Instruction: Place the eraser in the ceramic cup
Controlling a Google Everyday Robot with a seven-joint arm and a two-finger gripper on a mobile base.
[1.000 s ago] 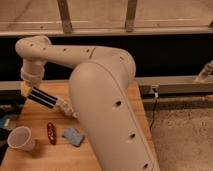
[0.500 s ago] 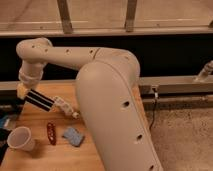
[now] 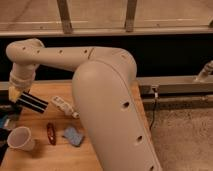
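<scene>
My gripper (image 3: 18, 94) hangs from the long white arm at the far left, above the wooden table (image 3: 100, 155). It is shut on one end of the eraser (image 3: 33, 103), a black block with pale stripes that sticks out to the right and slightly downward. The ceramic cup (image 3: 20, 138), small, white and upright, stands on the table below the gripper, near the front left. The eraser is above the cup and a little behind it, not touching it.
A slim red object (image 3: 50, 133) and a small blue pad (image 3: 73, 135) lie right of the cup. A white elongated object (image 3: 65, 106) lies behind them. A dark object (image 3: 5, 121) sits at the table's left edge. My arm's bulky link (image 3: 115, 115) covers the table's right part.
My gripper has moved left with the eraser in it, closer to above the cup. The things on the table have not moved.
</scene>
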